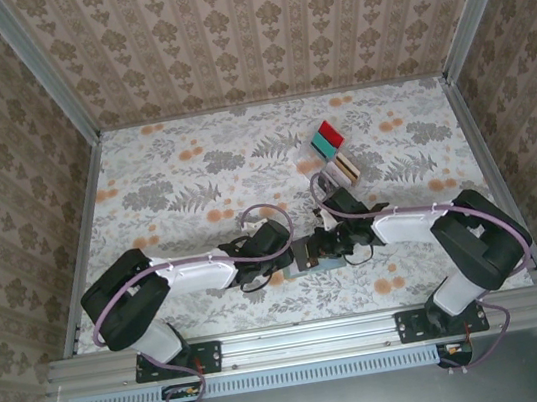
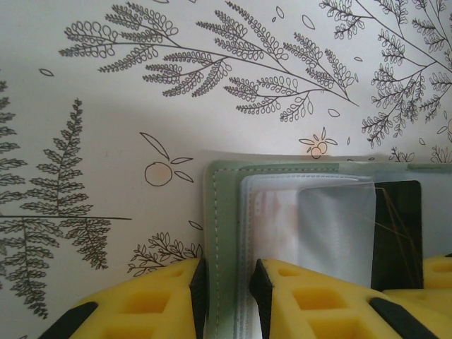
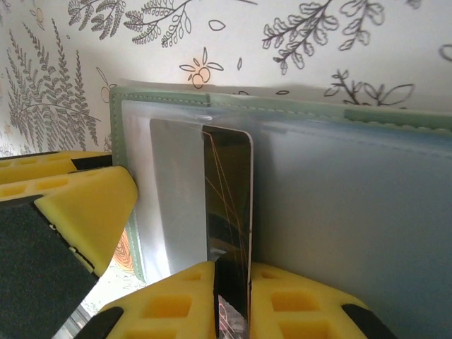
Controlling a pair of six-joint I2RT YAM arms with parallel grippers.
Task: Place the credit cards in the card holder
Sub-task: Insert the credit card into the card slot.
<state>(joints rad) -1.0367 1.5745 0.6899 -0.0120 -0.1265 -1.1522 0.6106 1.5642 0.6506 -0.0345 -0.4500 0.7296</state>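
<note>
The grey-green card holder [image 2: 224, 212] lies open on the table near the front edge, its clear sleeves [image 2: 332, 233] facing up. My left gripper [image 2: 227, 289] is shut on the holder's left cover edge and sleeve stack. A dark grey credit card [image 3: 229, 205] lies flat, its far end between the clear sleeves. My right gripper [image 3: 232, 307] is part open around its near end. From above, both grippers [image 1: 294, 250] [image 1: 334, 244] meet over the card holder [image 1: 313, 255]. More credit cards, red [image 1: 330, 133], teal [image 1: 323, 144] and beige [image 1: 345, 167], sit further back.
The spare cards stand in a clear divided tray [image 1: 312, 165] at the middle right of the floral tablecloth. Patterned walls close in the table on the left, back and right. The left gripper's yellow finger [image 3: 70, 205] sits close beside the dark card.
</note>
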